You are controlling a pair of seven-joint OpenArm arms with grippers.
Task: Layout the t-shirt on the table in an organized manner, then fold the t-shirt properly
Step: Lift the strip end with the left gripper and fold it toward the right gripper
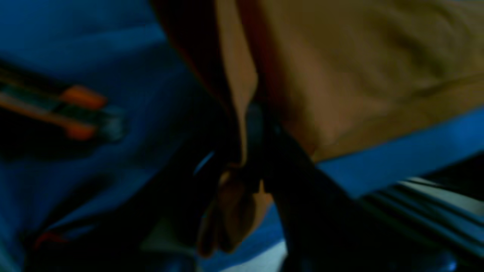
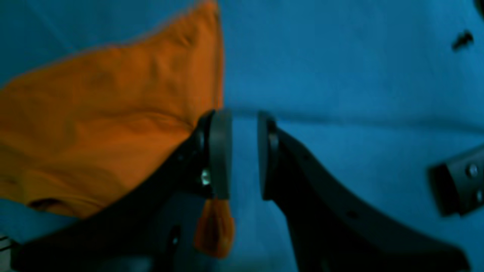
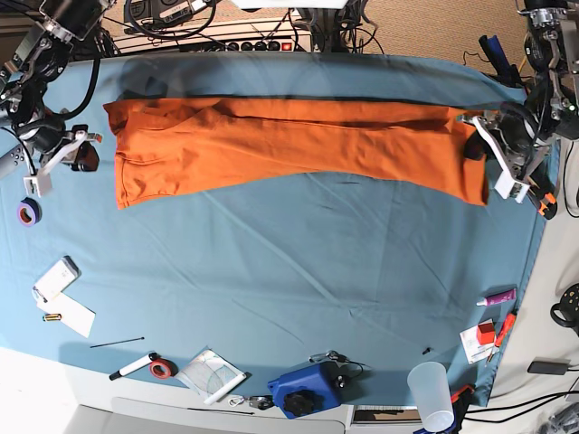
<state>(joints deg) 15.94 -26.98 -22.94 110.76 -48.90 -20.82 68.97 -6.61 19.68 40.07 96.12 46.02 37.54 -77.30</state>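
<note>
- Left gripper (image 1: 253, 151), dark two-finger type: jaws clamped together on an edge of the bright orange soft-fabric t-shirt (image 3: 289, 140); a pinched wad of orange cloth bulges out below the fingers. Wrist view is dark and blurred.
- Right gripper (image 2: 244, 155), black curved fingers with grey pads (image 2: 221, 151): jaws stand apart with a clear gap and only teal cloth showing between them. The shirt's edge lies just beside the outer face of one pad; contact can't be judged. A small orange tab hangs below that finger.
- Left arm sits at the base view's right edge, wrist turned inward over the shirt's end, white bracket angled down toward the table.
- Right arm sits at the base view's left edge, its end just beside the shirt's other end, cable looped above it.
- T-shirt is stretched into a long narrow band, long axis running left-right across the far half of the very large table covered in wrinkled teal-blue cloth (image 3: 289, 271). It is wider at the base view's left end, with lengthwise folds along the top edge, and bows slightly inward mid-span on the lower edge.
- Near edge of the table holds a clear plastic cup (image 3: 431, 393), a blue boxy device (image 3: 306, 389), a red tape roll (image 3: 28, 213) and white paper cards (image 3: 68, 312), all well apart from the shirt.
</note>
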